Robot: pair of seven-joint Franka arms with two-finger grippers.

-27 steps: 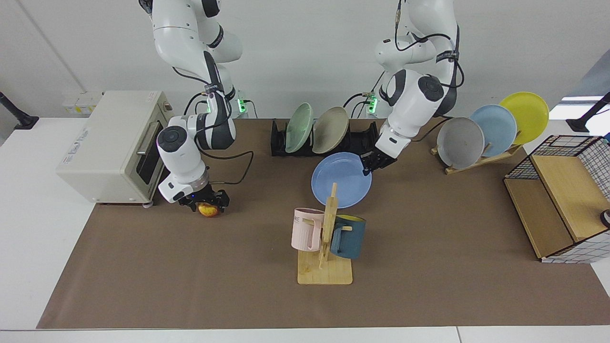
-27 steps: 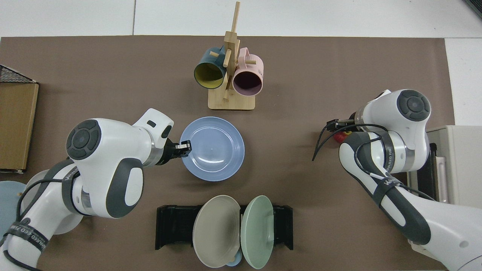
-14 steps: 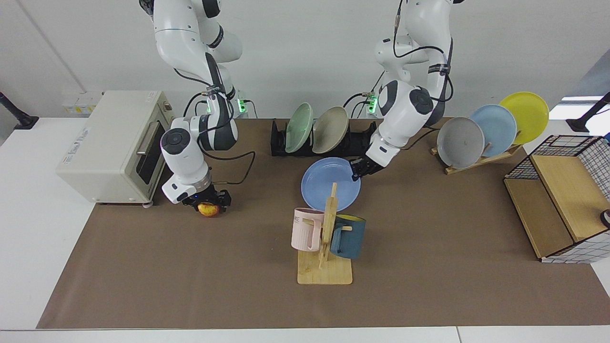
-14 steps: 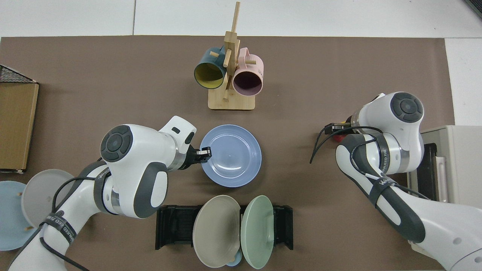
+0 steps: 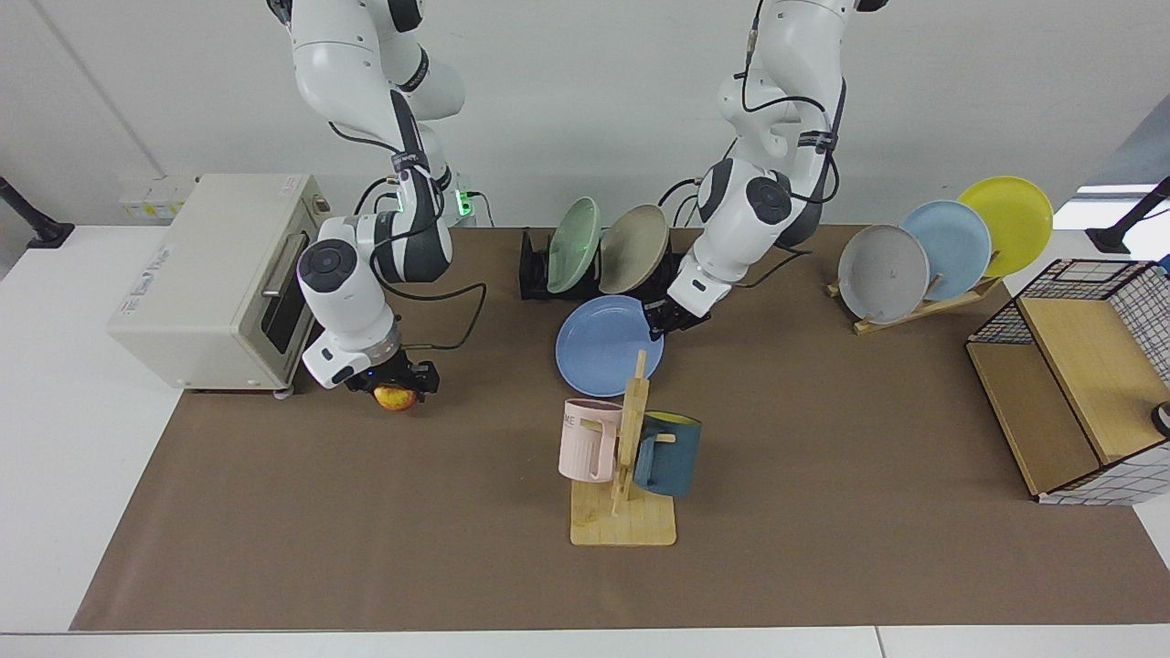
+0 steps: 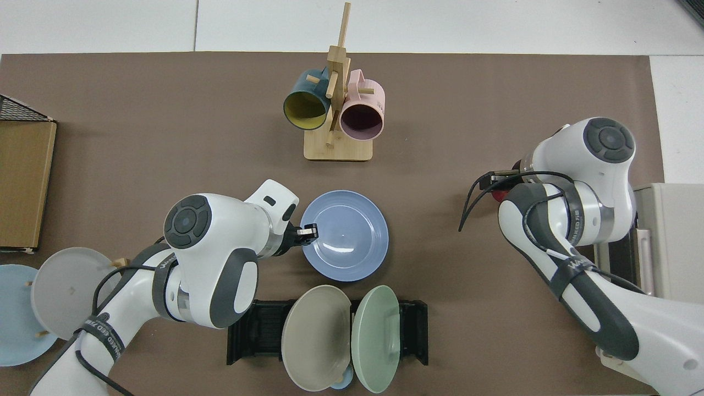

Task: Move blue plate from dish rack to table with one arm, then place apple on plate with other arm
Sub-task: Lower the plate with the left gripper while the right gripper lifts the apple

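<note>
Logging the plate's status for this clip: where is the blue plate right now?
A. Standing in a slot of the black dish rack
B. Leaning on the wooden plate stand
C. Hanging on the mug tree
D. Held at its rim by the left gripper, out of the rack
D. The left gripper pinches the rim of the blue plate, which is in front of the dish rack, out of its slots.
</note>
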